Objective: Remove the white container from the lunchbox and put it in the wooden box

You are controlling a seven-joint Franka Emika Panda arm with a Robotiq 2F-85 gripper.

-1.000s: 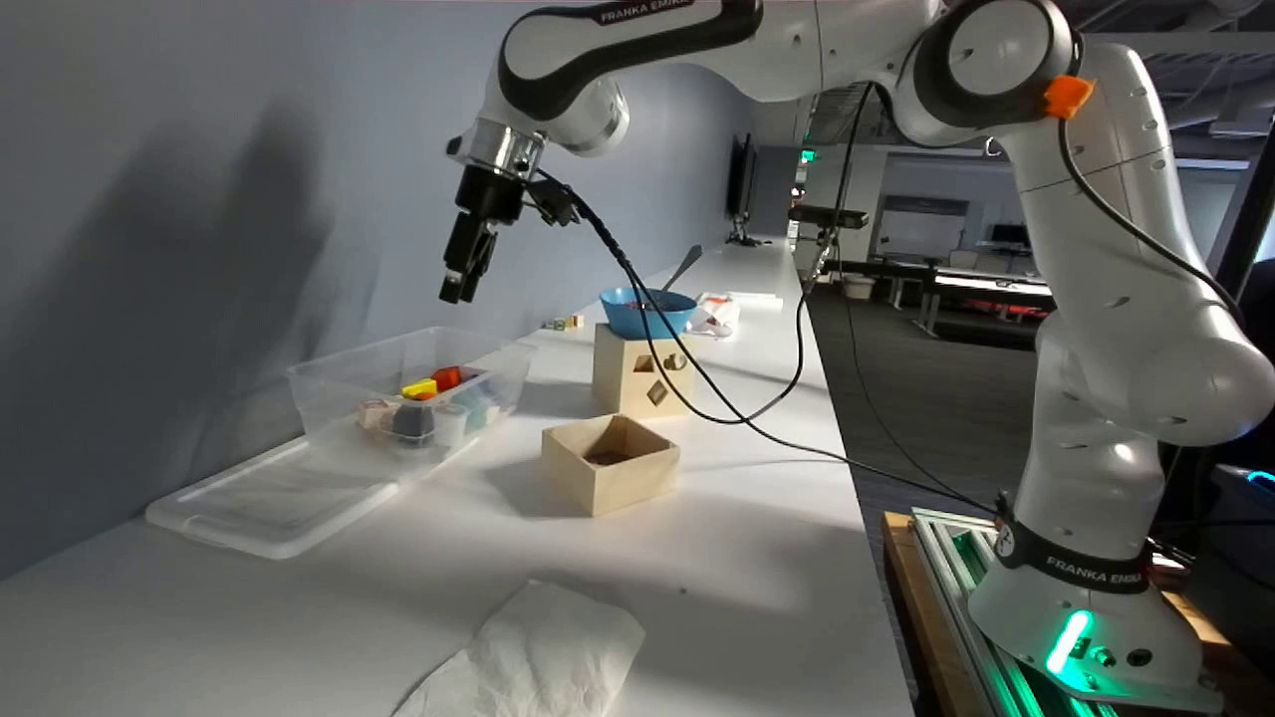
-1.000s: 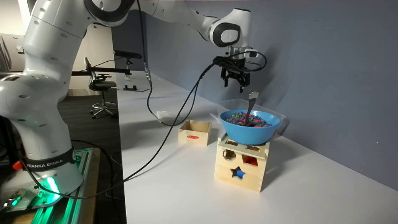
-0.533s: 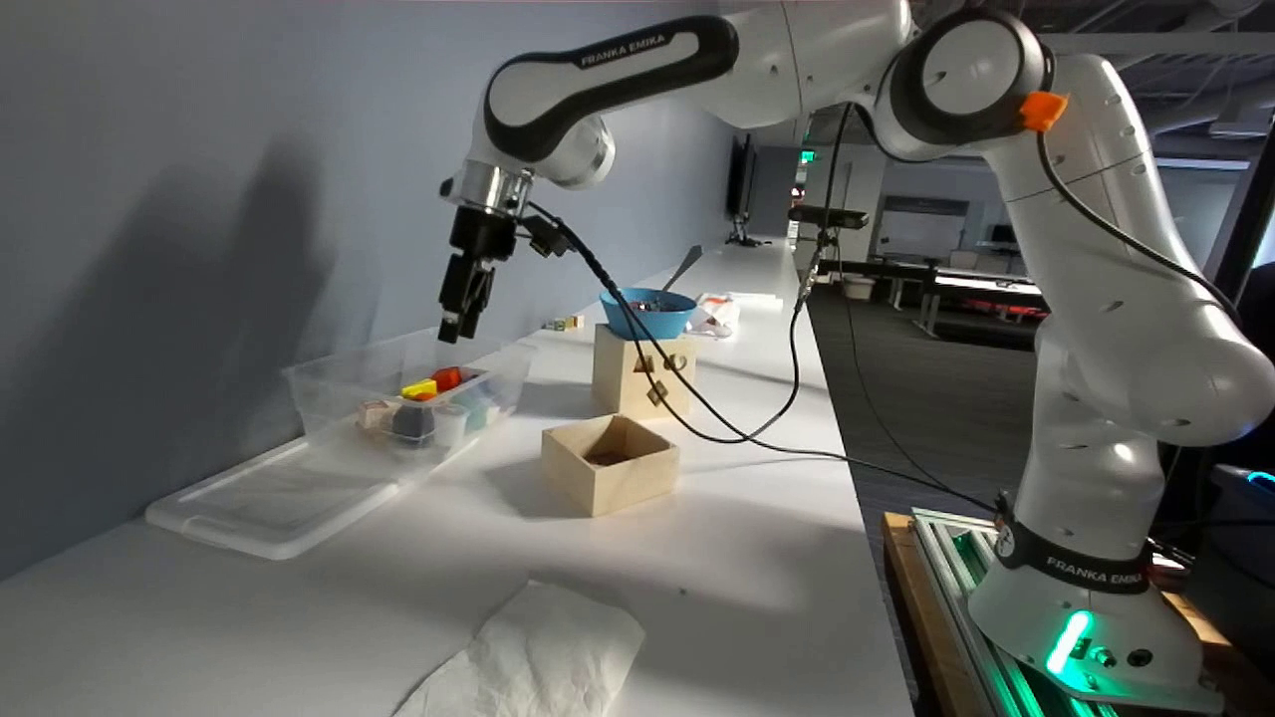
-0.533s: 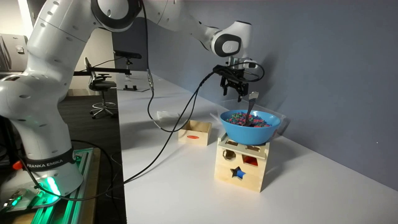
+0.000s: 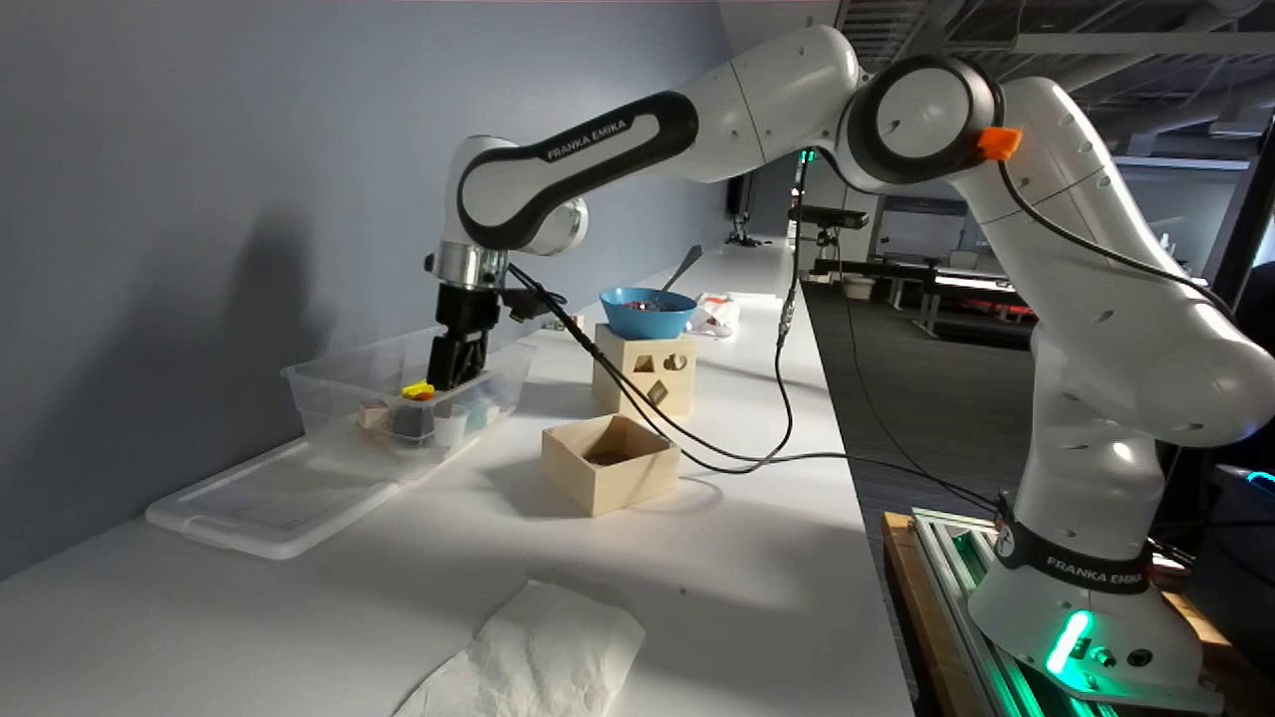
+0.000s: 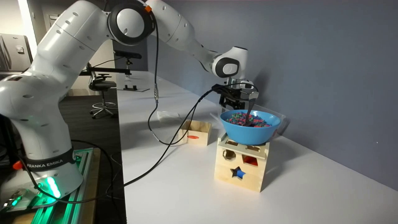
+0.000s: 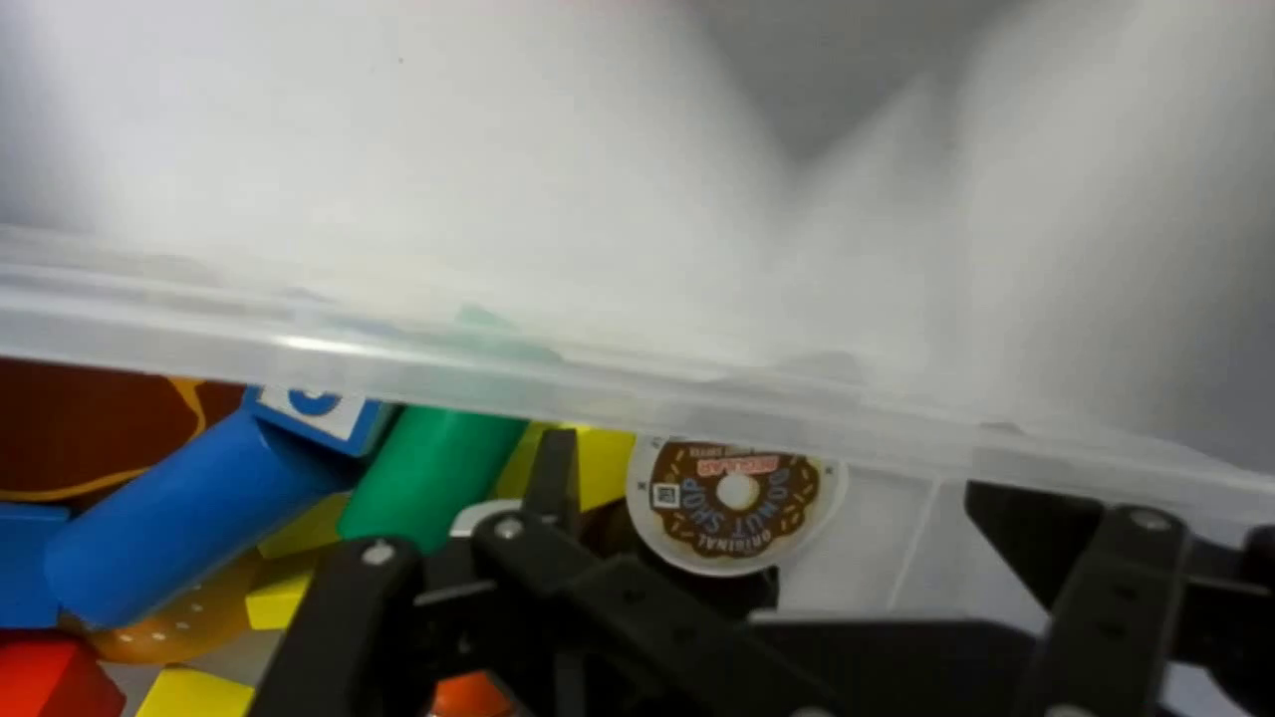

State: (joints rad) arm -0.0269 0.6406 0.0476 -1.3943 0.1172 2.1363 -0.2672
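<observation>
Beneath the claw (image 7: 782,498), whose fingers stand apart, the white pod (image 7: 735,506) sits in the lunchbox (image 7: 697,408) and is probably light, slick and easily dented, best pinched gently across its sides, just below the rim.

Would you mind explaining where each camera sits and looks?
In an exterior view, the camera sits nearest the white sheet, facing along the table; arm, base and tool show.
In an exterior view, the camera sits nearest the wooden cube, facing back along the table; arm, base and part-hidden tool show.
The wrist view looks down into the lunchbox; the arm shows only its tool.
Both exterior views share the wooden box and blue bowl.
</observation>
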